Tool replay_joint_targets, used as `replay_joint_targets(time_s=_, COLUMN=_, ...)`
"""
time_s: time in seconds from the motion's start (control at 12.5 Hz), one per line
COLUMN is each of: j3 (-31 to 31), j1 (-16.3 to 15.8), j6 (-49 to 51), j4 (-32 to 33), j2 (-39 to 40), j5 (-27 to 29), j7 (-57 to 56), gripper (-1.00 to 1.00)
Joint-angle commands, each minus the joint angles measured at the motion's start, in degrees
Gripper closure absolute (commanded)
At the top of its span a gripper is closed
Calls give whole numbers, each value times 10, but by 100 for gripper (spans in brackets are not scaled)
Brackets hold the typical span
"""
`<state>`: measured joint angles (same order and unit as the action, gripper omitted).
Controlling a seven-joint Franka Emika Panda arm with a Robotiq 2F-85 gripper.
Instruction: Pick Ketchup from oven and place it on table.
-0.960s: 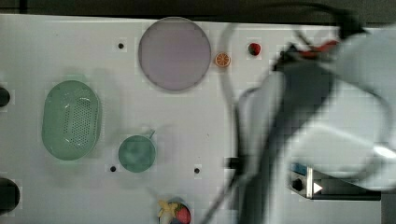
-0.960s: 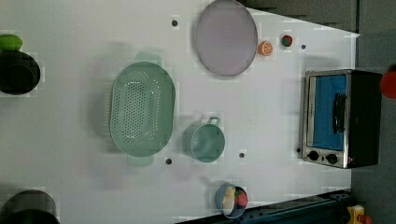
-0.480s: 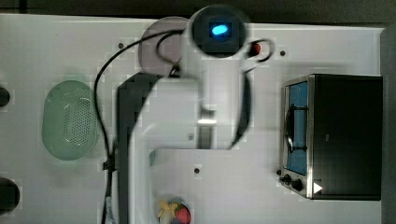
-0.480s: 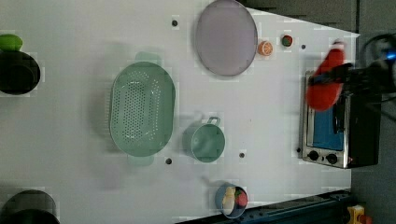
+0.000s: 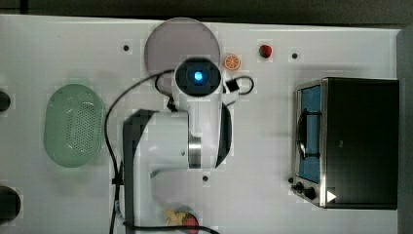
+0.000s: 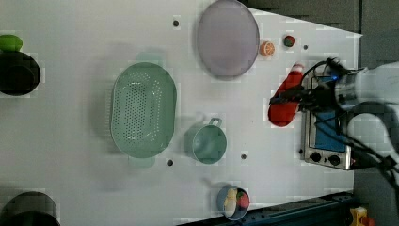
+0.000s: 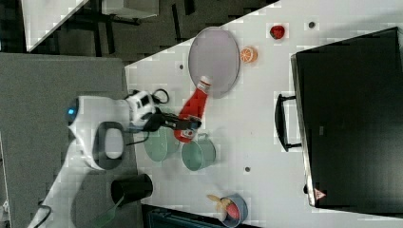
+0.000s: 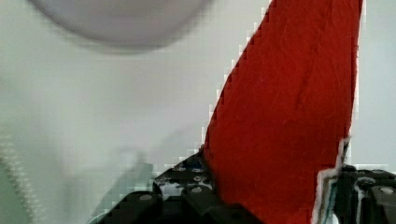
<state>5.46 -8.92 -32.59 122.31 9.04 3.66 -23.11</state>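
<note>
My gripper (image 6: 282, 99) is shut on the Ketchup (image 6: 288, 87), a red squeeze bottle with a white cap, and holds it tilted above the table (image 5: 272, 146). In the right view the Ketchup (image 7: 195, 105) hangs between the grey plate and the teal mug, gripped low on its body by the gripper (image 7: 187, 125). The wrist view has the red Ketchup (image 8: 289, 107) between the gripper (image 8: 280, 196) fingers. The oven (image 5: 360, 141) stands at the top view's right with its blue glass door facing the arm. In the top view the arm covers the bottle.
A grey plate (image 5: 165, 44), an orange slice (image 5: 232, 62) and a strawberry (image 5: 265, 50) lie along the top view's upper edge. A green colander (image 5: 74, 125), a teal mug (image 6: 207, 143), a fruit bowl (image 6: 234, 201) and black bowls (image 6: 18, 73) also stand on the table.
The arm has swung away from the oven toward the top view's left, carrying the Ketchup out over the table near the plate.
</note>
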Motion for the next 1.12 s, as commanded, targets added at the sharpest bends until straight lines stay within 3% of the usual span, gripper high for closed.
replay_joint_targets(time_s=0.08, j3=23, j1=28, j6=-52, j4=29, j2=14, j5=-7, j7=33, gripper=-29)
replay_joint_targets(time_s=0.56, j3=32, j1=29, j6=-251, j4=135, j2=64, j5=-7, j7=33, gripper=-29)
replay_joint_targets(time_s=0.64, j3=34, j1=29, j6=-272, j4=139, j2=74, j5=-7, j7=33, gripper=-35)
replay_joint_targets(time_s=0.88, j3=35, j1=29, j6=-293, j4=140, j2=86, j5=-6, j7=35, gripper=-100)
replay_joint_targets(time_s=1.12, j3=45, j1=29, j6=-264, j4=117, j2=33, j5=-6, j7=89, gripper=-100)
